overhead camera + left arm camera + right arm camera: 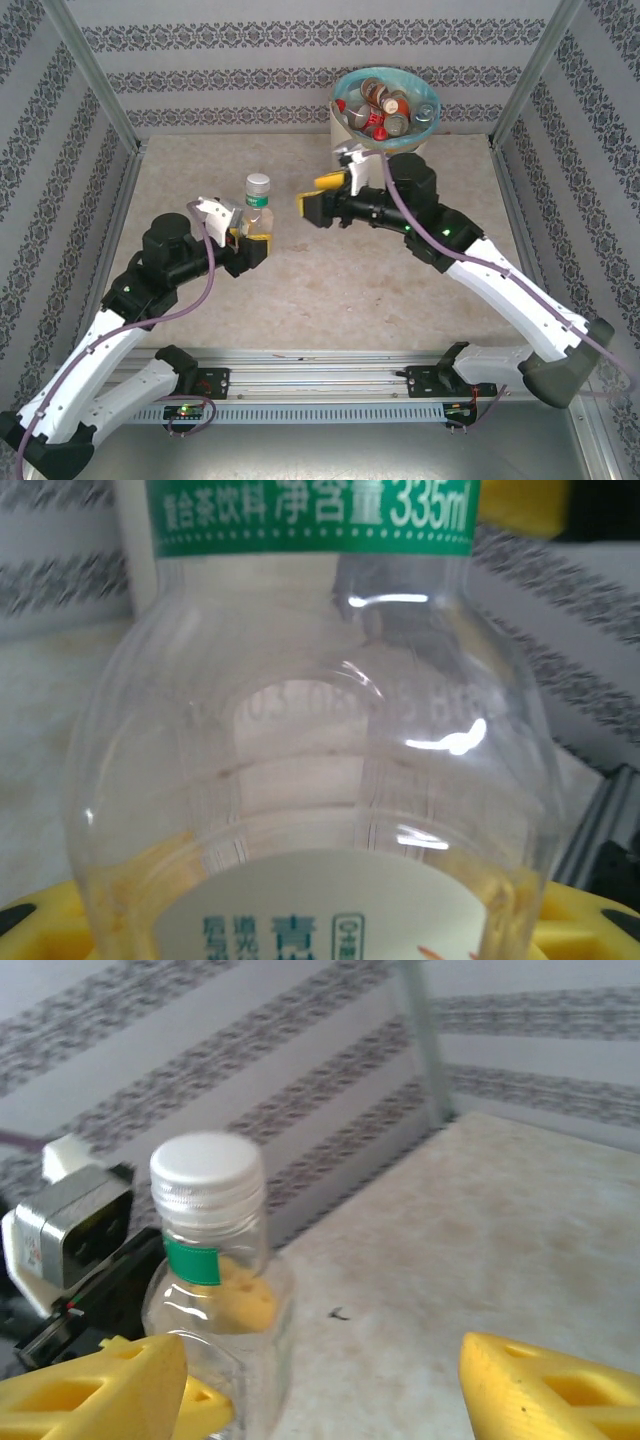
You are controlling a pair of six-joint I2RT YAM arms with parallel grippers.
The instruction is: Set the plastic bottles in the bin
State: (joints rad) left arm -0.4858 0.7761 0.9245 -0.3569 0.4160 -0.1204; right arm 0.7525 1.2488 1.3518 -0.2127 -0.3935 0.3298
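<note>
1. The left end effector is carrying one bottle outside the bin.
2. The bin [340, 125] is standing just behind the right end effector [318, 195] and well away from the left end effector [252, 238]. It is holding a heap of drink cans [385, 105] up to its rim.
3. The last bottle [258, 205], white-capped and green-banded, is being held upright between the left end effector's tips, just ahead of the right end effector.
4. The left end effector is gripping that bottle low on its body, with its yellow fingers [590, 925] pressing on either side.
5. The right end effector is gaping wide and carrying nothing.
6. Passing this bottle to the right end effector and dropping it into the bin is looking like all that is left.
</note>
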